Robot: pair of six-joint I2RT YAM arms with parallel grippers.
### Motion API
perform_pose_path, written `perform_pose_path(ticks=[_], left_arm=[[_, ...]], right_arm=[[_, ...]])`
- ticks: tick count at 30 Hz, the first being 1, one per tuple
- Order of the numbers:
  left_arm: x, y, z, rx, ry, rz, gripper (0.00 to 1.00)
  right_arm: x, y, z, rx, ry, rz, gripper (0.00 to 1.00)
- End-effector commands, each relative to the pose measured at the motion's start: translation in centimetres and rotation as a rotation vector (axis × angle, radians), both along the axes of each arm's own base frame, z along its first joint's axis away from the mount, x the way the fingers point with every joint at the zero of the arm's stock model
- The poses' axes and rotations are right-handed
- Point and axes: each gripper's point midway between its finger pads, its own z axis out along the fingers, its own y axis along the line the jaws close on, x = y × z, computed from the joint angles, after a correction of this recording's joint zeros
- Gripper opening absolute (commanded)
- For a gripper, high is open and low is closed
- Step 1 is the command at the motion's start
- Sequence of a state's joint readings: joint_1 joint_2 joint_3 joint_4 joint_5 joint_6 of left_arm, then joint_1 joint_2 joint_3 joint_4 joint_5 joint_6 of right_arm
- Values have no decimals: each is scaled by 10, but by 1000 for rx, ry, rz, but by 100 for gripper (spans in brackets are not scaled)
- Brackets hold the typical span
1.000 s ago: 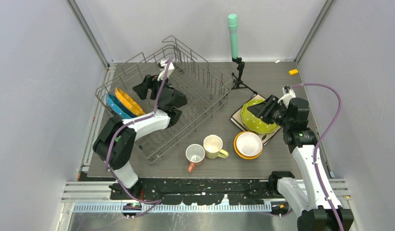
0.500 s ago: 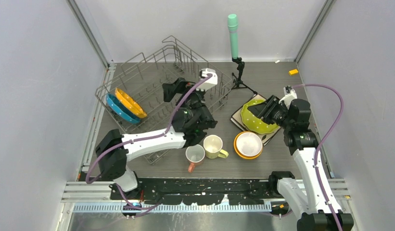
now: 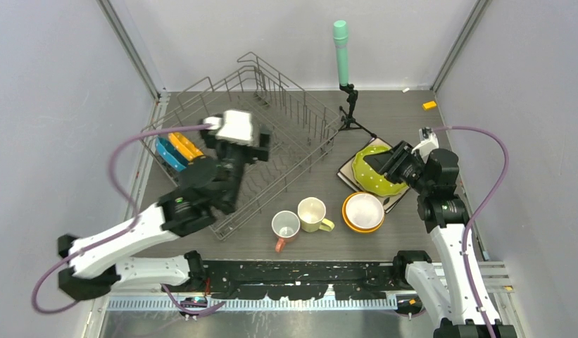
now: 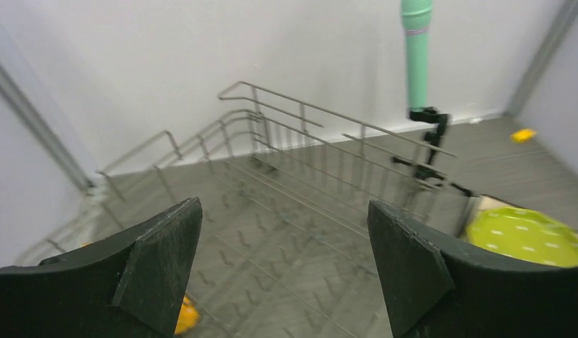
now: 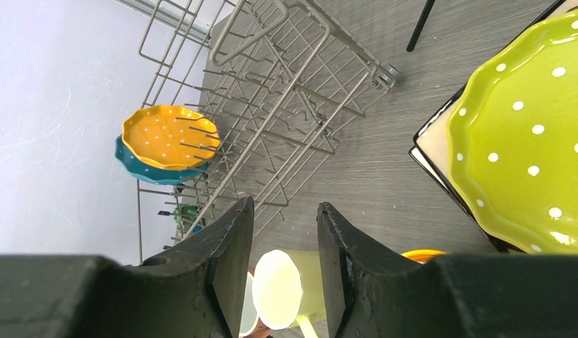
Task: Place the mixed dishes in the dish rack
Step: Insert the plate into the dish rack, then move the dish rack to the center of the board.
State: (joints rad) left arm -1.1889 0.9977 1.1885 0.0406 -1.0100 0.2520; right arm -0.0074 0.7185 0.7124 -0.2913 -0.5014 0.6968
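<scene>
1. Left gripper [image 4: 284, 211] hangs over the dish rack [image 3: 289, 158]. Its fingers are spread wide with nothing between them.
2. Right gripper [image 5: 282, 229] hovers above the yellow-green plate [image 3: 374, 182]. Its fingers stand partly apart and grasp nothing; in the right wrist view the plate lies off to one side of them, not in the gap.
3. The rack sits angled on the back-left part of the table [image 3: 412, 120].
4. Orange plate [image 3: 184, 146] and blue plate [image 3: 165, 151] stand on edge among the tines at the rack's left end, close side by side.
5. The yellow-green plate lies flat on the white square plate [image 5: 430, 141], on the table right of the rack.
6. Pink mug [image 3: 286, 225] and pale-yellow mug [image 3: 312, 213] stand upright just beside each other, on the table in front of the rack.
7. White bowl [image 3: 365, 208] nests inside the orange bowl [image 3: 346, 217], just right of the pale-yellow mug.
8. Green-topped pole [image 3: 340, 49] on a black tripod stands behind, between the rack and the stacked plates.
</scene>
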Motion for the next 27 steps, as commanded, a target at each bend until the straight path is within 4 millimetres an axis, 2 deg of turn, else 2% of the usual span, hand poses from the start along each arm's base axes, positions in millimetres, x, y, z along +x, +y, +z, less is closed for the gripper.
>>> perform_pose_path(ticks=[1,5,13,16,22,26,27], left_arm=[[-21,-22,-62,-75,212,-223,92],[-18,-23,-73,-23,302,-316,94],[11,16,-109,-17,503,-244,96],[23,23,-125,-45,596,-225,97],[36,13,-155,-57,758,-225,98],[43,5,-173,-68,862,-186,100],[45,5,-177,-68,883,-173,100]], right_arm=[[-11,-2,29,7,-72,-26,44],[-15,-4,27,20,-64,-49,44],[-12,-14,13,19,-12,-122,44],[-11,-23,-1,-4,46,-176,44],[-10,-59,-44,-64,237,-402,44],[-15,-99,-71,-153,362,-637,49],[-17,-104,-75,-176,392,-655,50]])
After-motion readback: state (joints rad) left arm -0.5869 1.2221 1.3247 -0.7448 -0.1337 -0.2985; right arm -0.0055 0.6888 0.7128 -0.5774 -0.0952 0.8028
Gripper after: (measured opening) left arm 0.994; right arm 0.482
